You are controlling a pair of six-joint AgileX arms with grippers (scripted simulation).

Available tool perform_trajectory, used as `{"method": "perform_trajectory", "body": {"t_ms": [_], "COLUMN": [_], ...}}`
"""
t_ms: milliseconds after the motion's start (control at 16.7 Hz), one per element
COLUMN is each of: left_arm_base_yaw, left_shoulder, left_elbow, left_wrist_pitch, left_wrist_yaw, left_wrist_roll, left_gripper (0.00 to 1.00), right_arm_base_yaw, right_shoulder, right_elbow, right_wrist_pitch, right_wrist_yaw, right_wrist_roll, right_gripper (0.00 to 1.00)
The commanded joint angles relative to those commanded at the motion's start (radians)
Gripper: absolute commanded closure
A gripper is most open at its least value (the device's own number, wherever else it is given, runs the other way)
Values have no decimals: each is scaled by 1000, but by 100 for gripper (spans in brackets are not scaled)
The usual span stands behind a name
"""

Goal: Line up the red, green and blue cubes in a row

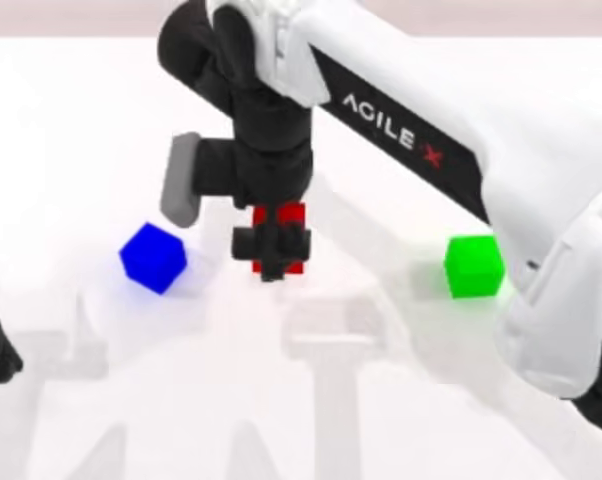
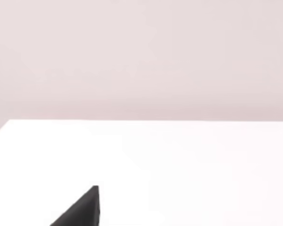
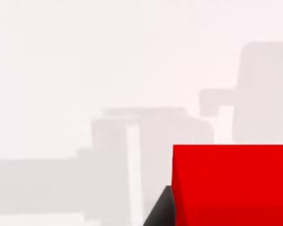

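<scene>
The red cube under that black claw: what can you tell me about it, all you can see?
The red cube is small, plain and glossy, bright red with no marks, like smooth plastic. From above it lies near the table's middle, between the blue cube on the left and the green cube on the right, mostly hidden beneath the right arm's pincer, which sits directly over it. The right wrist view shows one flat red face close up with a dark finger beside it. Whether the pincer is squeezing it cannot be told.
</scene>
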Motion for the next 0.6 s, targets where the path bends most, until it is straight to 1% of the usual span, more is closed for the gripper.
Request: {"method": "perform_trajectory", "body": {"t_ms": [120,180,600], "left_arm_base_yaw": [0,0,0], "left_shoulder": [0,0,0], "left_elbow": [0,0,0], "left_wrist_pitch": [0,0,0], "left_wrist_yaw": [0,0,0], "left_wrist_roll": [0,0,0], "left_gripper": [0,0,0], "right_arm_base_yaw": [69,88,95], "right_shoulder": [33,42,38], "right_elbow": [71,90,82], "right_wrist_pitch": [-36,-46,-35], "right_wrist_yaw": [2,3,2], "right_wrist_roll": [42,54,61], "right_gripper": [100,100,100]}}
